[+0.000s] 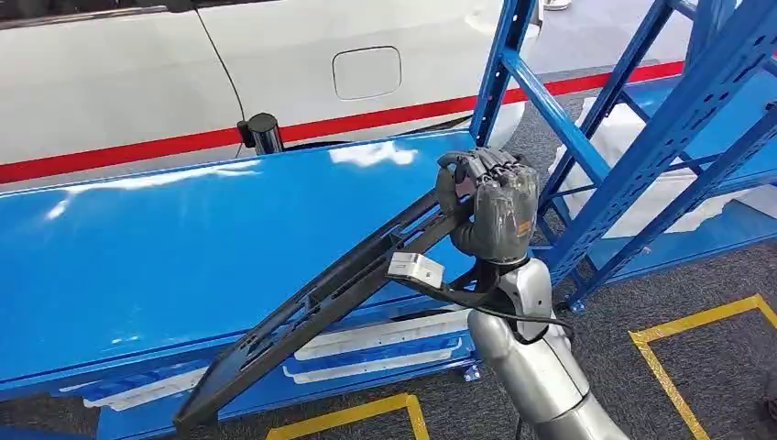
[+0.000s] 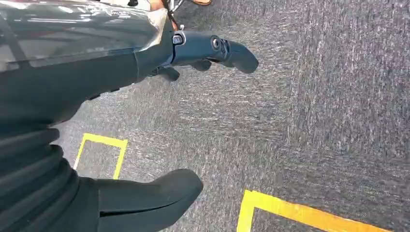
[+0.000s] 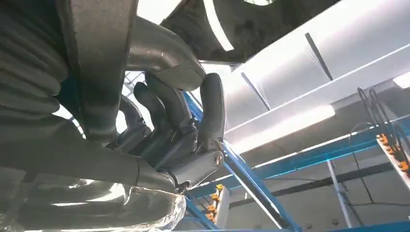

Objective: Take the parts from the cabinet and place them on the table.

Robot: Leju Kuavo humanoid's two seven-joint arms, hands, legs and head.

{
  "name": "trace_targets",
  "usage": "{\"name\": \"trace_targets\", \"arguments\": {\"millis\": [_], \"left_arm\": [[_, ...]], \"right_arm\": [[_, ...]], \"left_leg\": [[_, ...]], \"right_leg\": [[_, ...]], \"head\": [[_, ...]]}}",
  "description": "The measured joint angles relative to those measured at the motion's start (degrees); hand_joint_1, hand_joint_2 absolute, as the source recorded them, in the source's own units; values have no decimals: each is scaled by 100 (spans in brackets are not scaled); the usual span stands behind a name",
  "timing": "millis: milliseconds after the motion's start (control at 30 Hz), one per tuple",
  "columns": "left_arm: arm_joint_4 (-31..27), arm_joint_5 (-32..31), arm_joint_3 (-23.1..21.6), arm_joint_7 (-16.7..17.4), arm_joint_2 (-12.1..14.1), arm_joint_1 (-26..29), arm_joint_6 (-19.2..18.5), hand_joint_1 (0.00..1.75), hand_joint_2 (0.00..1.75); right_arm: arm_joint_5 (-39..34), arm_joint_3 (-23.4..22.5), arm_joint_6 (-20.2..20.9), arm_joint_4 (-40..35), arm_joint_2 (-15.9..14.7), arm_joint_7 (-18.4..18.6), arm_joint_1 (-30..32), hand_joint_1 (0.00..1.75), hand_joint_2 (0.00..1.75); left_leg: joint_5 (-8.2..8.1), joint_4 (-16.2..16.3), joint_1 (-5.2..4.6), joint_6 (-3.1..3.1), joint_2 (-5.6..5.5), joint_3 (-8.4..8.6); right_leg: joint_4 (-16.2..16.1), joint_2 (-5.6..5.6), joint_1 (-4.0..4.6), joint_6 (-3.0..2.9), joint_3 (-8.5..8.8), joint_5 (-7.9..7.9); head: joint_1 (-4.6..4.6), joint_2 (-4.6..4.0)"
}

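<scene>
Black plastic, long and ribbed: the part (image 1: 311, 302) held at its upper end by the right hand (image 1: 490, 206), fingers (image 1: 481, 168) curled tight over the top edge, seen from the head view. Slanting down and to the left from that grasp, with its upper stretch over the front edge of the glossy blue bench (image 1: 183, 247) and its lower tip hanging past that edge, above the grey carpet floor (image 1: 696, 385). Bare blue surface stretching wide to the left of the part. Just right of the hand, the blue steel rack (image 1: 632, 137), its diagonal braces close to the knuckles. Beyond the bench's far edge, a white car body (image 1: 137, 82) with a red stripe. Yellow floor tape (image 1: 678, 367) marking boxes near the rack's foot and below the bench. From the right wrist view, the same hand (image 3: 179, 130) wrapped around the dark part (image 3: 101, 72). From the left wrist view, the left hand (image 2: 159, 125) over carpet and yellow tape (image 2: 290, 210), thumb and fingers apart, grasping nothing.
</scene>
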Motion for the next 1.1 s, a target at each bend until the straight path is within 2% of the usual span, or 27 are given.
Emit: {"name": "trace_targets", "arguments": {"millis": [33, 100, 133, 167, 200, 267, 300, 333, 367, 433, 467, 500, 533, 567, 600, 633, 667, 700, 733, 800, 833, 867, 933, 967, 1000, 1033, 1100], "left_arm": [[0, -7, 0, -11, -2, -1, 16, 0, 175], [0, -13, 0, -13, -2, 0, 31, 0, 175], [0, -13, 2, -11, -2, 3, 33, 0, 175], [0, -13, 2, -11, -7, 7, 35, 0, 175], [0, -15, 4, -9, -13, 7, 35, 0, 175], [0, -31, 4, 11, -31, 5, 42, 0, 175], [0, -44, 4, 15, -35, 5, 42, 0, 175], [0, -57, 4, 22, -35, 6, 44, 0, 175], [0, -59, 4, 22, -37, 4, 46, 0, 175], [0, -68, 4, 26, -41, 5, 46, 0, 175], [0, -70, 7, 37, -37, 13, 46, 0, 175], [0, -75, 4, 39, -35, 14, 48, 0, 175], [0, -81, 4, 46, -46, 13, 46, 0, 175], [0, -94, 4, 48, -55, 7, 46, 0, 175], [0, -101, 4, 57, -57, -3, 46, 0, 175], [0, -101, 4, 63, -57, -10, 46, 0, 175], [0, -105, 4, 74, -59, -11, 46, 0, 175], [0, -116, 7, 83, -59, -12, 46, 0, 175], [0, -120, 7, 92, -61, -16, 44, 0, 175], [-2, -136, 7, 109, -63, -44, 42, 0, 175], [-4, -140, 7, 125, -63, -70, 40, 0, 175], [-4, -144, 4, 133, -68, -75, 39, 0, 175], [-4, -164, 4, 151, -66, -77, 40, 0, 175], [-4, -175, 4, 168, -66, -79, 42, 0, 175], [-4, -177, 4, 179, -68, -80, 44, 0, 175], [-4, -177, 4, 181, -76, -91, 44, 0, 175], [-13, -177, 4, 190, -61, -92, 53, 0, 175]], "right_arm": [[-22, 4, 4, -42, -38, 11, -4, 155, 175], [-55, 4, 15, -92, -107, 53, 40, 155, 175], [-55, 4, 35, -125, -142, 81, 78, 155, 175], [-55, 4, 63, -153, -171, 103, 115, 155, 175], [-55, 4, 100, -190, -199, 124, 137, 155, 175], [-15, 0, 223, -342, -263, 219, 160, 155, 175], [0, -2, 264, -422, -274, 251, 164, 155, 175], [4, -4, 295, -479, -293, 273, 173, 155, 175], [6, -7, 312, -536, -295, 302, 193, 155, 175], [65, -26, 430, -651, -319, 371, 213, 155, 175], [98, -37, 463, -710, -322, 406, 226, 155, 175], [115, -42, 505, -771, -322, 430, 223, 155, 175], [153, -42, 542, -831, -319, 468, 240, 155, 175], [192, -50, 568, -903, -322, 507, 258, 155, 175], [229, -61, 618, -966, -322, 538, 277, 155, 175], [264, -72, 654, -1023, -326, 560, 307, 155, 175], [295, -90, 688, -1091, -328, 584, 348, 155, 175], [302, -98, 728, -1152, -332, 599, 381, 155, 175], [306, -107, 745, -1218, -339, 610, 410, 155, 175], [332, -140, 771, -1378, -348, 612, 441, 155, 175], [365, -161, 780, -1466, -350, 614, 466, 155, 175], [393, -184, 785, -1549, -354, 616, 487, 155, 175], [455, -186, 784, -1725, -352, 621, 591, 155, 175], [509, -192, 784, -1836, -354, 629, 666, 155, 175], [542, -206, 784, -1918, -359, 629, 734, 155, 175], [566, -210, 784, -1971, -367, 629, 770, 155, 175], [601, -214, 784, -2068, -378, 645, 800, 155, 175]], "left_leg": [[9, -2, 11, 16, 8, -8], [13, -2, 4, 21, 11, -18], [17, 0, 2, 25, 10, -26], [30, 0, 2, 23, 9, -33], [46, 1, 4, 7, 5, -43], [84, 5, 17, -43, -10, -64], [104, 16, 13, -76, -11, -69], [123, 24, -11, -110, -20, -92], [146, 32, -15, -145, -19, -85], [209, 27, -3, -225, -19, -112], [241, 24, 3, -269, -29, -146], [90, 109, 40, -302, -17, -207], [-221, 332, 47, -340, 6, -281], [-607, 776, 58, -381, 13, -415], [-903, 1266, 71, -416, 14, -553], [-1072, 1655, 83, -441, 14, -640], [-1105, 1850, 92, -455, 17, -629], [-1035, 1766, 95, -452, 18, -494], [-897, 1455, 97, -442, 20, -239], [-605, 315, 99, -393, 20, 579], [-701, 5, 73, -359, 9, 769], [-613, 57, 50, -300, 0, 715], [-599, 48, 5, -261, -5, 671], [-542, 15, -2, -189, -1, 633], [-451, -75, 50, -100, 29, 592], [-395, -82, 40, -69, 45, 557], [-298, -77, 22, -10, 61, 426]], "right_leg": [[391, 0, 8, -50, -172, -218], [1376, 0, 1, -97, -624, -614], [1754, 0, 2, -86, -804, -712], [1865, 0, 1, -45, -859, -690], [1665, 0, -3, 15, -756, -562], [609, -1, -17, 128, -228, -144], [83, -1, -20, 139, 39, -16], [15, 6, 15, 71, 123, 78], [60, 20, 24, 33, 43, 159], [56, 24, 43, -44, -55, 141], [31, 17, 9, -118, -93, 193], [27, 6, -26, -183, -68, 243], [27, -3, -21, -249, -127, 288], [33, -7, -18, -275, -184, 338], [39, -12, -10, -285, -237, 385], [41, -16, -1, -276, -291, 417], [46, -19, 5, -268, -340, 453], [52, -22, 5, -253, -382, 484], [57, -22, 4, -247, -422, 510], [77, -20, 0, -185, -468, 554], [85, -21, 37, -153, -498, 574], [72, -33, 37, -102, -500, 613], [68, -42, 14, -36, -524, 675], [47, -41, 22, 24, -540, 716], [93, -36, 52, 43, -605, 672], [200, -28, 20, 21, -712, 513], [976, -18, 39, -103, -959, -45]], "head": [[13, 0], [13, 0], [18, 0], [15, 0], [20, 0], [18, 0], [18, 0], [13, 0], [15, 0], [7, 0], [9, 0], [9, 0], [4, 0], [0, 0], [2, 0], [0, 0], [-2, 0], [0, 0], [-2, 0], [-4, 0], [-4, 0], [17, 0], [0, 0], [4, 0], [7, 0], [5, 0], [24, 0]]}}
